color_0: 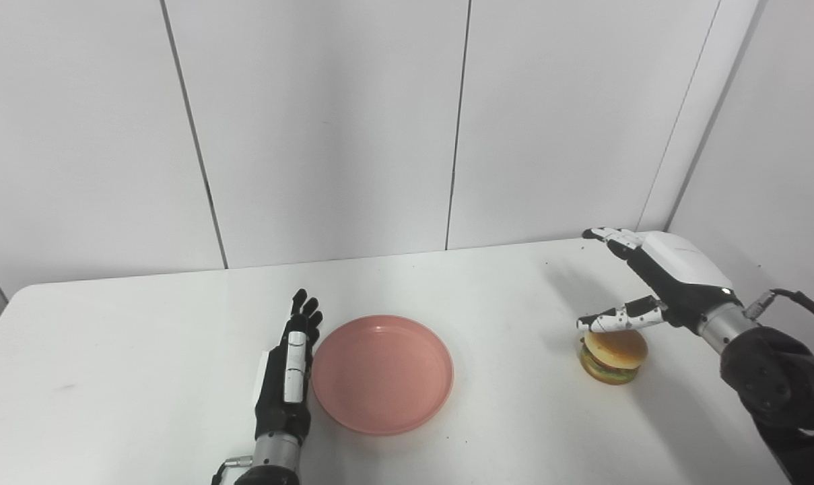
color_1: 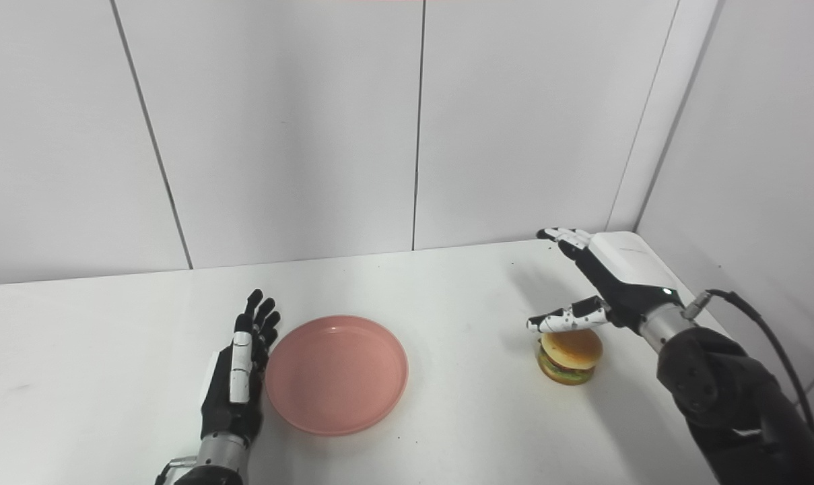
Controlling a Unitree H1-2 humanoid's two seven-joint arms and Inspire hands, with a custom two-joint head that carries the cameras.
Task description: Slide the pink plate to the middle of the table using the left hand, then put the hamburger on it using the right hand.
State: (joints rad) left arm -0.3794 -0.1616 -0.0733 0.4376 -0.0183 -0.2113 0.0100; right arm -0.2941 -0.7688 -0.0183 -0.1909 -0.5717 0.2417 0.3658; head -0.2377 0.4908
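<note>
On the white counter (color_0: 144, 350), our left hand (color_0: 287, 377) stands flat and empty, fingers straight, against the left rim of the shallow pink plate (color_0: 382, 374) near the middle. To the right, our right hand (color_0: 649, 283) hovers spread and empty just above the round, sesame-bunned hamburger (color_0: 613, 356).

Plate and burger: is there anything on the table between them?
No. Between the plate and the burger there is only bare white table, apart from a few tiny dark specks. Both eye views show it.
</note>
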